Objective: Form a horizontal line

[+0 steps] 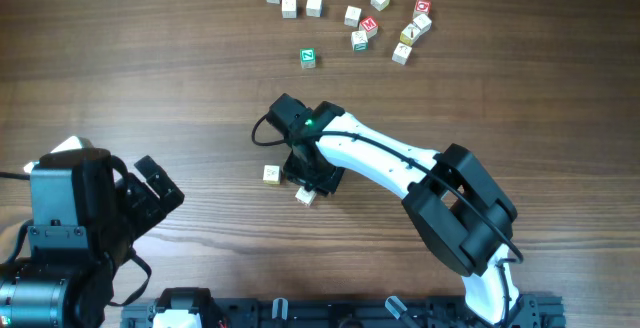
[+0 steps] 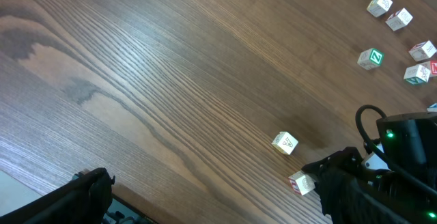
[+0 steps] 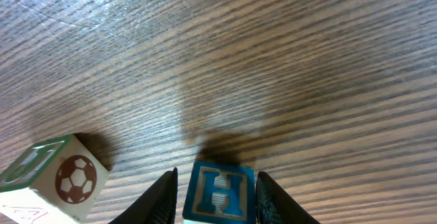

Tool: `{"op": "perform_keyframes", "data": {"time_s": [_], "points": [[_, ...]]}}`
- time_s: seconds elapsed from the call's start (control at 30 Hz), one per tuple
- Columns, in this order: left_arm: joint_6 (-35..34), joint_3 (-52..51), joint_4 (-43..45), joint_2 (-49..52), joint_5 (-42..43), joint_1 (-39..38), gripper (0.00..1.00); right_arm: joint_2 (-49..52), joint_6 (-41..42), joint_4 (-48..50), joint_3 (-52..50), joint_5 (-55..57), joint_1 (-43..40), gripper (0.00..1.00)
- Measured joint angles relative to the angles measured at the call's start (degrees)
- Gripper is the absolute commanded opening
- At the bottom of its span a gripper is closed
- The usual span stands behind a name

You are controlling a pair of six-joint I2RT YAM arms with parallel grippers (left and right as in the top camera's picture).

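Note:
My right gripper [image 1: 312,176] [image 3: 217,195] stands at the table's middle, shut on a cube with a blue "H" face [image 3: 218,191] held at the wood surface. That cube shows at the gripper's fingertips in the overhead view. A cube with a soccer-ball picture [image 3: 58,179] lies just left of it. These two cubes [image 1: 271,174] [image 1: 306,195] show at the gripper, also in the left wrist view [image 2: 285,143] [image 2: 300,182]. No finished row of three shows. My left gripper [image 1: 150,193] [image 2: 218,203] is open and empty at the front left.
A scattered cluster of several pale cubes [image 1: 352,15] lies at the far edge, some with red faces [image 1: 370,25]. A green-faced cube [image 1: 308,58] sits alone below the cluster. The right arm [image 1: 400,163] stretches across the centre right.

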Motion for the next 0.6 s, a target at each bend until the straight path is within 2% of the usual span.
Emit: {"op": "perform_keyframes", "data": {"time_s": [0.5,0.53,0.6], "points": [[0.0,0.0,0.0,0.0,0.0,0.0,1.00,0.0,0.0,1.7,0.0,1.5,0.0,0.34],[0.0,0.0,0.0,0.0,0.0,0.0,1.00,0.0,0.0,1.8,0.0,1.7,0.0,0.40],[0.0,0.0,0.0,0.0,0.0,0.0,1.00,0.0,0.1,2.2,0.0,2.3,0.0,0.70]]}}
